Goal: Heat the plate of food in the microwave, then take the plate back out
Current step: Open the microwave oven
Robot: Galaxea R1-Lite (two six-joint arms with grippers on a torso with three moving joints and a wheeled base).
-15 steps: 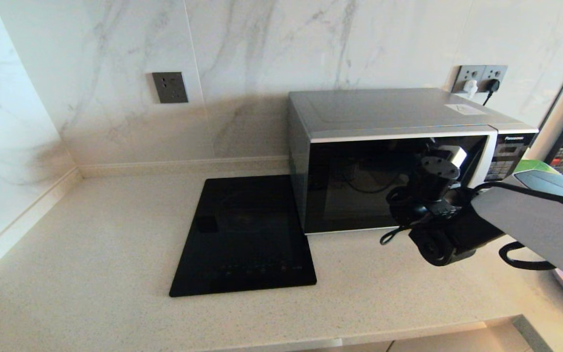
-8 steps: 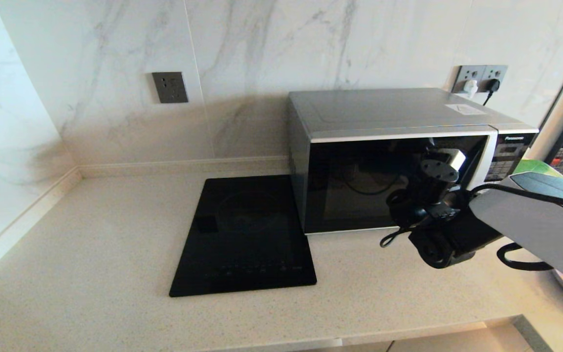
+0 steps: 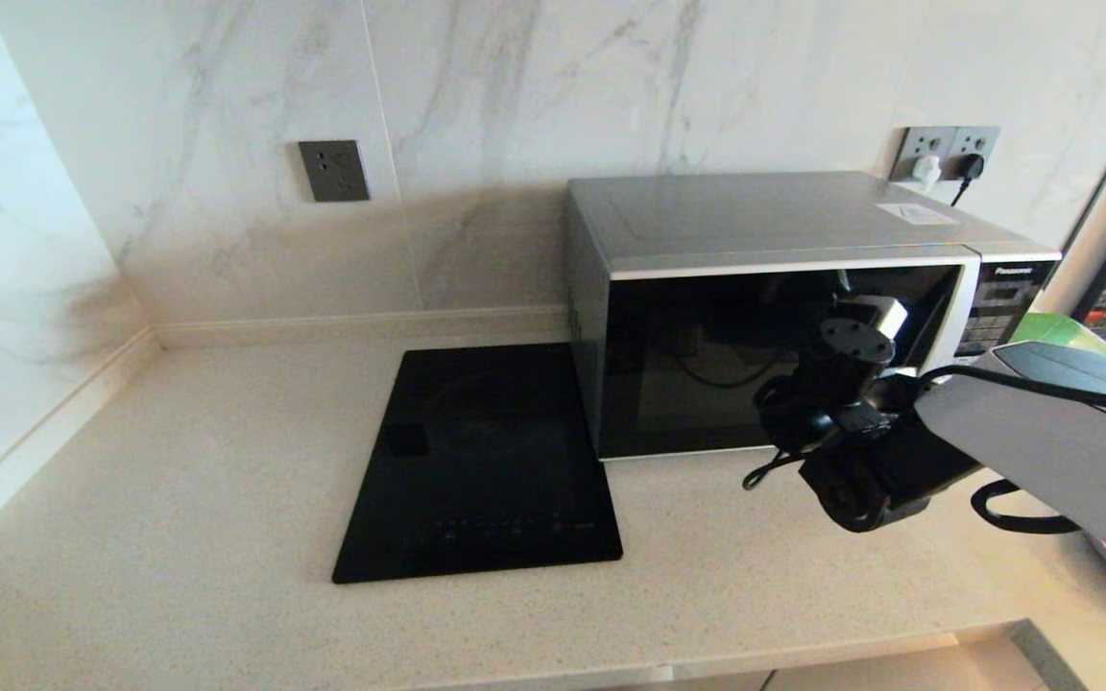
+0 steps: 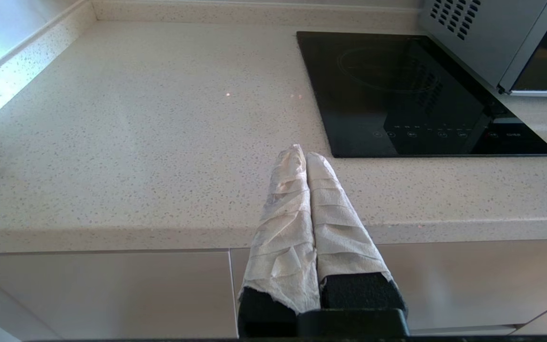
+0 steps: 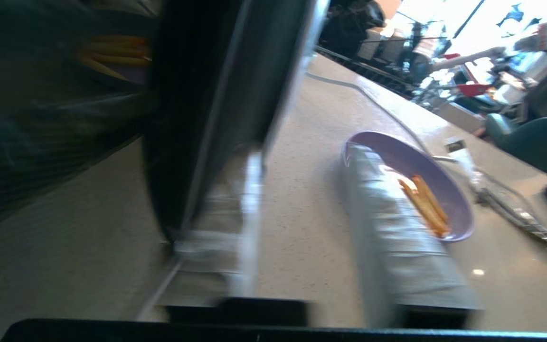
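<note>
**Right fingers at the Panasonic's door edge**

I read "Panasonic" atop the microwave (image 3: 774, 317) button panel, at the tabletop's (image 3: 227, 461) back right. My right gripper (image 5: 302, 228) straddles the door's handle edge, fingers (image 5: 397, 237) part-spread; pinching it or not, I can't tell. The plate of food (image 5: 416, 180) sits on the tabletop just beyond one finger. Left gripper (image 4: 304, 159) hovers at the front edge, fingers pressed together.

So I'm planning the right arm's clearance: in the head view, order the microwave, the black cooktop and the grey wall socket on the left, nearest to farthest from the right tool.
1. The boxy silver-grey microwave: nearest, the right tool is at its dark door, handle side.
2. The flat black glass cooktop: on the counter, left of the microwave.
3. The grey wall socket: farthest, up on the marble wall, far left.
</note>
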